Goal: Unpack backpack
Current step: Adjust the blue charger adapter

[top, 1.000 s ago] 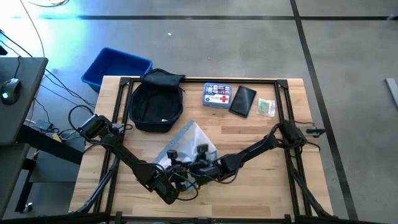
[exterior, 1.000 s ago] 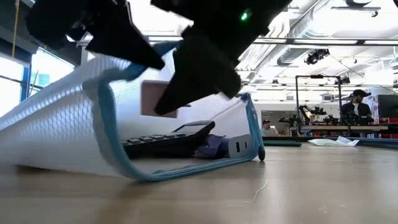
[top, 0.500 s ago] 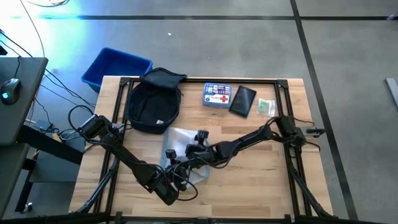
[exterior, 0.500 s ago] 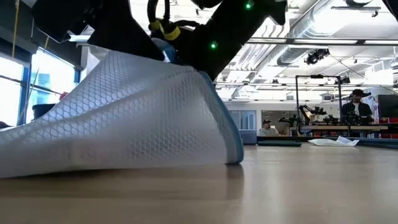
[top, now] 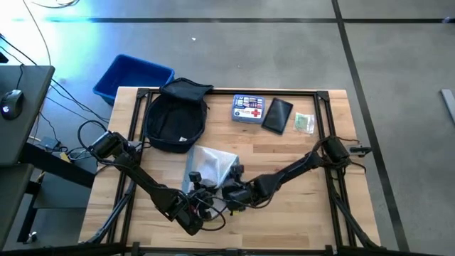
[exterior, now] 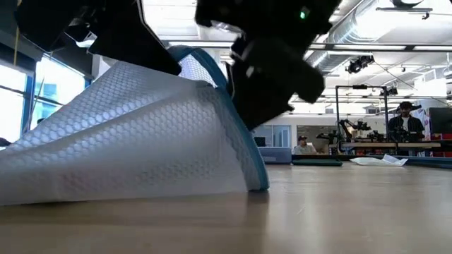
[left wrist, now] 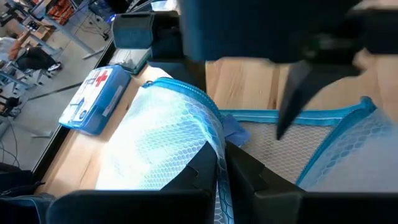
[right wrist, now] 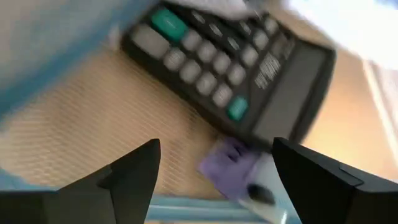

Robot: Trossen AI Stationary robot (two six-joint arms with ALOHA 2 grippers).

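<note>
The backpack (top: pixel 175 119) lies at the desk's far left edge. Near the front edge, the left end effector (left wrist: pixel 221 177) pinches the mesh pouch (top: pixel 208 168); the right end effector (right wrist: pixel 214 168) gapes empty inside, facing a calculator (right wrist: pixel 230 71). A loose pinch could drop the pouch onto it.

A blue plastic bin (top: pixel 132 76) sits on the floor at the upper left, off the table's (top: pixel 298 213) corner. Upper centre lie a first-aid kit (top: pixel 248 109), a black pouch (top: pixel 278 115) and a small greenish packet (top: pixel 305 123). A white mesh pouch (top: pixel 210 165) (blue-trimmed) holds a calculator (right wrist: pixel 227 74).
</note>
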